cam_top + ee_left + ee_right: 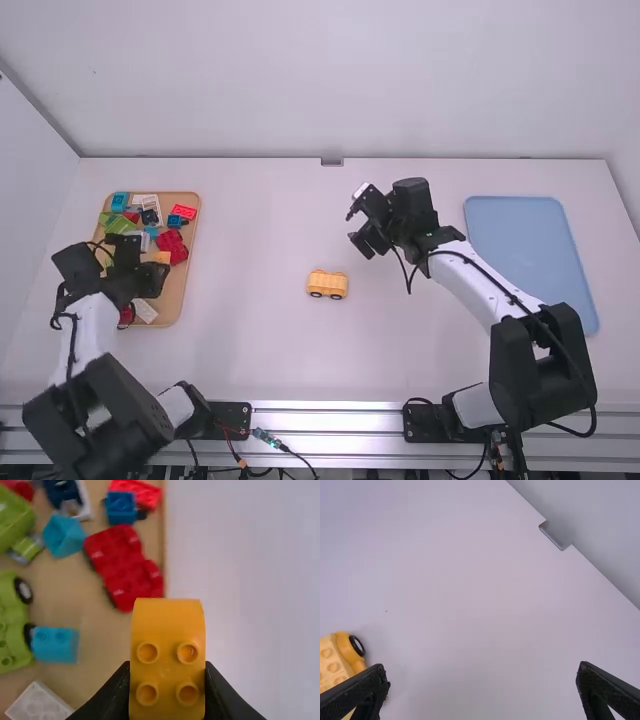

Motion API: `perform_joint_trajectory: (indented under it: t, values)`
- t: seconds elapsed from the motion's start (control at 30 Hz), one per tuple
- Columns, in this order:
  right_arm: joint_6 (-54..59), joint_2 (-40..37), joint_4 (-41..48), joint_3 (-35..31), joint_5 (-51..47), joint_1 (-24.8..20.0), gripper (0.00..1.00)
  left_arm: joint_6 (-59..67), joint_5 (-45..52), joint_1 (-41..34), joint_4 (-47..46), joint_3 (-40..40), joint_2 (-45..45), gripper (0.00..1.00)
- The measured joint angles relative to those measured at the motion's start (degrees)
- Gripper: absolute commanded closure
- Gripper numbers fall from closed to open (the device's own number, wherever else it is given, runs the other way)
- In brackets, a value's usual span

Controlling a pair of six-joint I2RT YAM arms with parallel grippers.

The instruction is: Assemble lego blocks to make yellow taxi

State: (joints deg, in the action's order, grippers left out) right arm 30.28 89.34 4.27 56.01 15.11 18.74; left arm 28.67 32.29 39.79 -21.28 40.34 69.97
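over the tray [176,286], left gripper [167,667] rightly pinches the yellow block [167,645], likely light and rigid, by its sides; right gripper [482,667] gapes.

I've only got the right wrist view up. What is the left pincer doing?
Observer: The left pincer is shut on a yellow-orange block with four studs showing, over the wooden tray.

Operator: I only get part of the yellow wheeled base. Where does it stand?

Observer: In the high view, the base is on the table between the tray and the blue mat, two wheels showing on the side nearest the arm mounts.
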Motion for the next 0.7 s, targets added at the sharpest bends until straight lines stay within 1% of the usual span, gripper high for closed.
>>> perform_joint_trajectory:
  t: [0.1,0.13,0.2,0.33,0.37,0.53,0.57,0.63,0.7]
  values:
    - [1.5,0.0,1.4,0.0,3.2,-1.9,0.01,2.7,3.8,-1.9,-3.6,0.0,-5.1,0.98]
    - [1.6,0.0,1.5,0.0,3.5,-2.0,0.01,2.9,4.0,-2.2,-3.8,0.0,-5.5,0.98]
    - [3.1,0.0,1.4,0.0,6.9,-3.9,0.01,4.8,5.6,-6.6,-5.0,0.0,-7.9,0.98]
    - [4.0,0.0,-1.0,-0.6,9.7,-6.4,0.01,7.6,6.1,-15.5,-4.0,0.0,-8.7,0.98]
    - [4.0,0.0,-1.9,-1.4,10.3,-7.3,0.01,8.4,5.5,-19.5,-2.8,0.0,-8.7,0.98]
    - [4.3,0.0,-6.3,-5.8,12.9,-9.5,0.01,11.3,2.7,-33.0,2.0,0.0,-8.5,0.98]
    - [4.4,0.0,-7.0,-6.4,13.5,-9.7,0.01,11.6,2.4,-34.5,2.5,0.0,-8.3,0.98]
    - [4.8,0.0,-10.5,-9.6,16.4,-10.8,0.01,13.4,1.9,-40.0,3.8,0.0,-6.6,0.98]
    - [5.2,0.0,-14.1,-12.7,19.2,-11.6,0.01,15.1,1.7,-42.7,3.7,0.4,-4.0,0.98]
